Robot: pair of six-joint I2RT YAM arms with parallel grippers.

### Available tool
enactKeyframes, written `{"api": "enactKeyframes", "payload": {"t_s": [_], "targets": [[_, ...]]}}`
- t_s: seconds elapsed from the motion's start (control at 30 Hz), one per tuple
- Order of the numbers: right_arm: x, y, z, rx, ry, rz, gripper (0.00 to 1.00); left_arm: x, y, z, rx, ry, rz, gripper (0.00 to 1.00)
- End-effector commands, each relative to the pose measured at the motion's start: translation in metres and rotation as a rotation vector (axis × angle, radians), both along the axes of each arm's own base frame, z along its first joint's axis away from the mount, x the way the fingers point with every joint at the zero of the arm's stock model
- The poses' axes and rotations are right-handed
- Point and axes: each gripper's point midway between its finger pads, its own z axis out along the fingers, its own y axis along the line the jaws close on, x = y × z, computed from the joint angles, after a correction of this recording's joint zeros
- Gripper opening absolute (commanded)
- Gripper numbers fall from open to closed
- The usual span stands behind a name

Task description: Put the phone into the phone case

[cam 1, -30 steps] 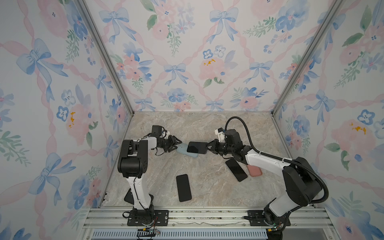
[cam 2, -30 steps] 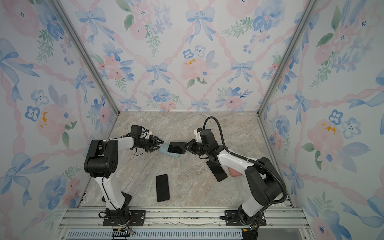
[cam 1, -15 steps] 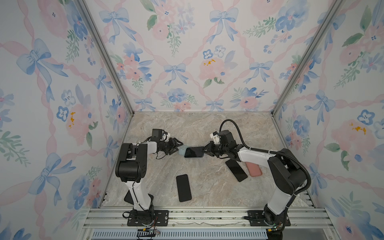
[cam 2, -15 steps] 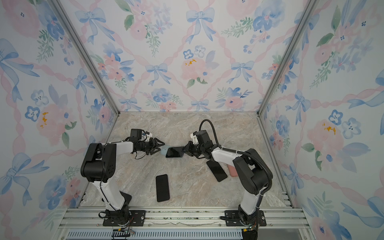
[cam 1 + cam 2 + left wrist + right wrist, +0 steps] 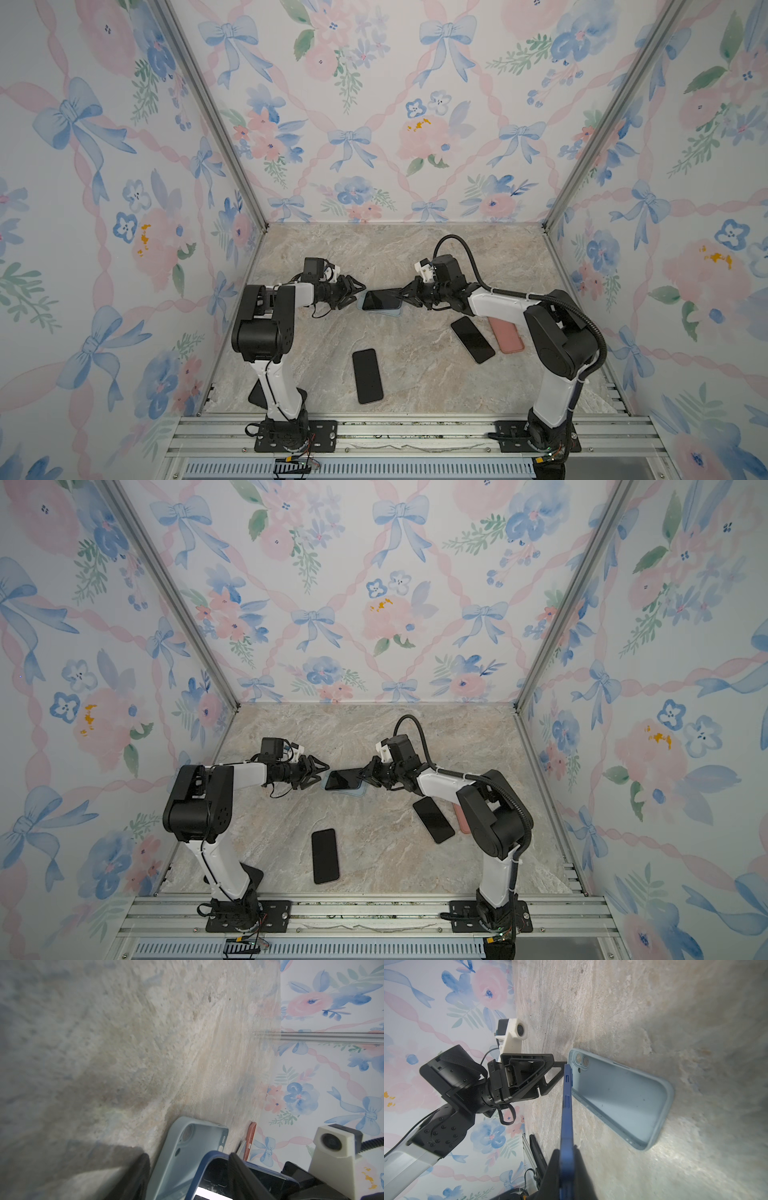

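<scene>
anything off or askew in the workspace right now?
Nothing damaged or spilled. The blue phone, pinched in the right gripper, sits tilted over the light blue case rather than seated in it. The left gripper is open beside the case. Two spare phones and a pink case lie flat.

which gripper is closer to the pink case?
Right. The right gripper, clamping the blue phone, sits nearer the pink case; the left gripper is farther across the table.

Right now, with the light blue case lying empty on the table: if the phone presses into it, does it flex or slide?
Likely flexes a little: the light blue case looks like thin, soft-walled silicone. It may slide, since it lies loose on the smooth marble table and the left gripper, open, is not holding it. Probably light, so easily nudged.
</scene>
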Motion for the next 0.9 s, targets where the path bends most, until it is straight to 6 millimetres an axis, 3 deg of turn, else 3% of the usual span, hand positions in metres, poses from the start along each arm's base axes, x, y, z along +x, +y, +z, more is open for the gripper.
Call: {"api": "enactKeyframes", "payload": {"t_s": [0.0,0.47,0.87], "targets": [[0.01,0.005,0.01,0.034,-0.021,0.01,0.03,-0.001,-0.003,-0.013,0.017,0.034,-0.001,0.62],[0.019,-0.011,-0.012,0.025,0.014,-0.031,0.02,-0.008,-0.013,-0.025,0.044,0.058,-0.018,0.61],[0.011,-0.015,-0.029,0.017,0.06,-0.048,0.02,-0.023,-0.021,-0.023,0.037,0.059,-0.037,0.6]]}}
